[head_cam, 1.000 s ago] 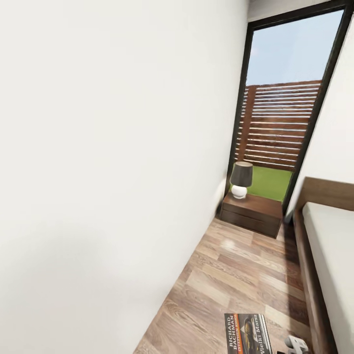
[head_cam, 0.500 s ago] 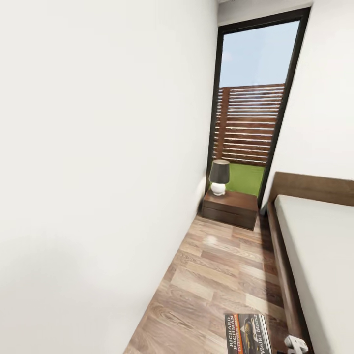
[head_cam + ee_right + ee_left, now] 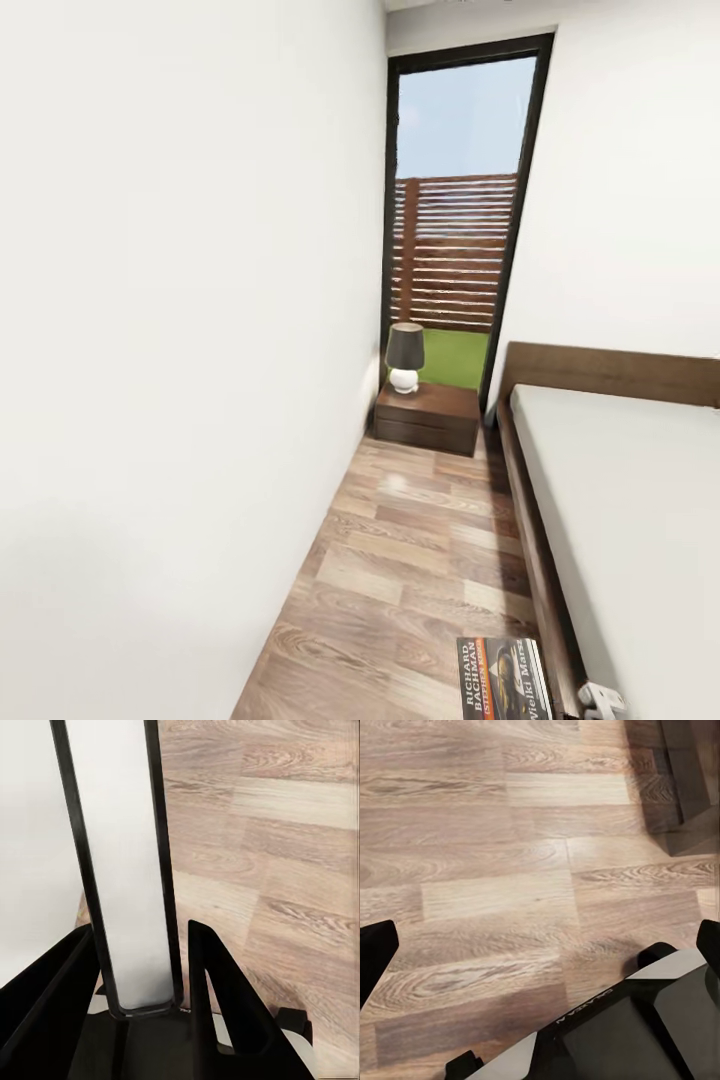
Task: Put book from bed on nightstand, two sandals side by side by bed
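The book (image 3: 503,678) is being shown at the lower edge of the head view, its cover facing up with the orange band and white "Richard Bachman" lettering legible; it is being held above the wood-plank floor (image 3: 420,560), just beside the dark frame of the bed (image 3: 620,500). In the right wrist view the book (image 3: 124,870) is being seen edge-on — a pale strip of pages bordered by two dark cover lines — standing between the two black fingers (image 3: 217,1012) of the right gripper (image 3: 139,1009), whose jaws are being kept clamped on its lower end. A white part of the robot (image 3: 600,698) is being seen just right of the book in the head view.

The left gripper (image 3: 540,945) is being held over bare floor — its two dark fingertips (image 3: 375,952) are set wide apart, with nothing between them.

Farther off, the nightstand (image 3: 428,417) is being shown against the white wall (image 3: 180,350), below the tall black-framed window (image 3: 455,200), and a lamp (image 3: 404,356) is standing on it.
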Robot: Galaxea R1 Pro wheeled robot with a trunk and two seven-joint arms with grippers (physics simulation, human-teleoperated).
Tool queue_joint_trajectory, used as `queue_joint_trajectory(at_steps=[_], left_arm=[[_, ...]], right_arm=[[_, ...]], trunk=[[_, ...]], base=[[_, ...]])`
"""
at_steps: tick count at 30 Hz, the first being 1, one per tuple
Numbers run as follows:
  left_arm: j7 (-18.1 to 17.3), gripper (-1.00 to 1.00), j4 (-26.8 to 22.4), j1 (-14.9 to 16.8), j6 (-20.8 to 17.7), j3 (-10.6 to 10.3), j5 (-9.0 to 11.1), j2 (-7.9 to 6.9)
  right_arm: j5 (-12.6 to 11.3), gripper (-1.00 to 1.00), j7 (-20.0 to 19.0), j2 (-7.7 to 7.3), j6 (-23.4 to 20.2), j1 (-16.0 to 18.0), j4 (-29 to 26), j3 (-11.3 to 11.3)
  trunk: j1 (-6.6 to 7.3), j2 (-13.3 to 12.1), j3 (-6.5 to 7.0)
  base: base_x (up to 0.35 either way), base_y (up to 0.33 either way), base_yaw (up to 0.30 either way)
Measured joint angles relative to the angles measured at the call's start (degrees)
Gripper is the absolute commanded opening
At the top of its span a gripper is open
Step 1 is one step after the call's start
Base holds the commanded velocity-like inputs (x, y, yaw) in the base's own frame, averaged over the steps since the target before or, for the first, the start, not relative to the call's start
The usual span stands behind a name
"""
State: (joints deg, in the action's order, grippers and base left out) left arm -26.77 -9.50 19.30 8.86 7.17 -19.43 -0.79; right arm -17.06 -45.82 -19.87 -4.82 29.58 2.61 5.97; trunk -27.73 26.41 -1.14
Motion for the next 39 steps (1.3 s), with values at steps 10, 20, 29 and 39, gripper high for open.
queue_joint_trajectory(at_steps=[10,20,29,39], left_arm=[[0.0,1.00,0.0,0.0,0.0,0.0,0.0,0.00],[0.0,1.00,0.0,0.0,0.0,0.0,0.0,-0.01],[0.0,1.00,0.0,0.0,0.0,0.0,0.0,-0.01],[0.0,1.00,0.0,0.0,0.0,0.0,0.0,-0.01]], right_arm=[[0.0,-1.00,0.0,0.00,0.0,0.0,0.0,0.0],[0.0,-1.00,0.3,0.01,0.0,0.0,0.0,-0.1],[0.0,-1.00,0.3,0.01,0.0,0.0,0.0,-0.1],[0.0,-1.00,0.3,0.01,0.0,0.0,0.0,0.0]], trunk=[[0.00,0.0,0.00],[0.03,0.0,0.00],[0.03,0.0,0.00],[0.03,0.0,0.00]], base=[[0.000,0.000,-0.284],[0.205,0.000,-0.115],[0.328,0.000,-0.002],[0.330,0.000,0.000]])
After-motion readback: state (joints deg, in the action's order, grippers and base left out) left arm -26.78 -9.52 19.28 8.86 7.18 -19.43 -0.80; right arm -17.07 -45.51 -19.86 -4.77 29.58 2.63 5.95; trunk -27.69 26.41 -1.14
